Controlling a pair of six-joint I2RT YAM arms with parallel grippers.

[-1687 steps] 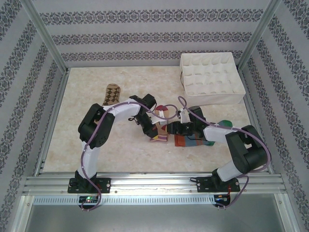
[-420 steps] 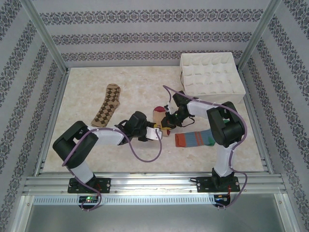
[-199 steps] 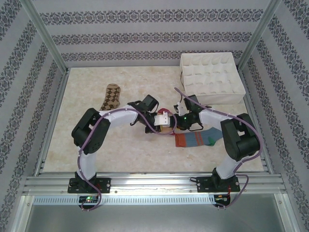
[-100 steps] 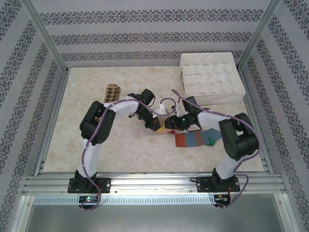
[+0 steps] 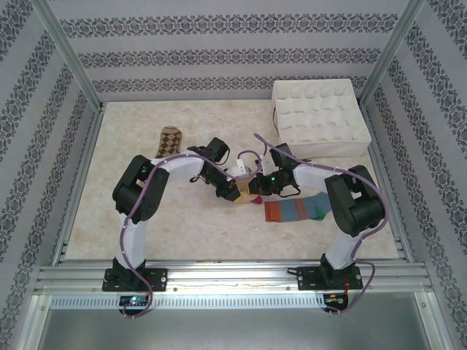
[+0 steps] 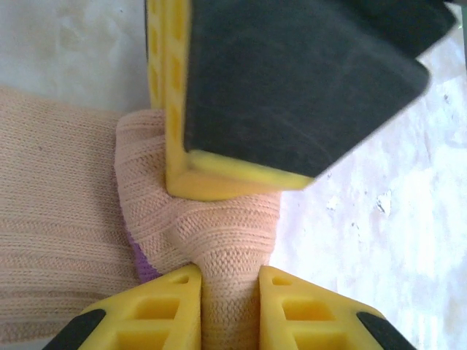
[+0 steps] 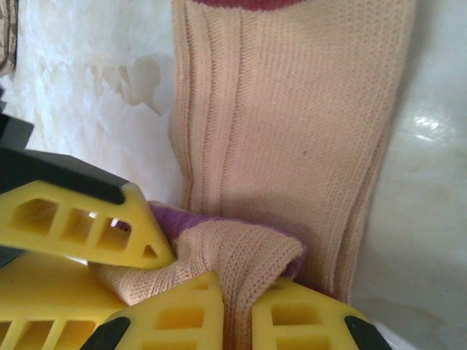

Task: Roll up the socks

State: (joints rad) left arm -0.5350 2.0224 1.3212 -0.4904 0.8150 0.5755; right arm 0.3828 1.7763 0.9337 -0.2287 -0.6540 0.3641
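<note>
Left gripper [image 6: 230, 283] and right gripper [image 7: 237, 293], nearly closed, each pinch a fold of the peach knitted sock [image 7: 284, 117].

The box [image 5: 321, 150] sits far right on the worktop [image 5: 204, 226]. The left sock [image 5: 169, 140] lies behind-left of the middle sock [image 5: 243, 192], the right sock [image 5: 295, 210] front-right.

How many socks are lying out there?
3. A brown argyle sock lies at the back left, partly hidden under the left arm. A peach sock is bunched up in the middle. A striped sock lies flat just right of it, nearer the front.
</note>
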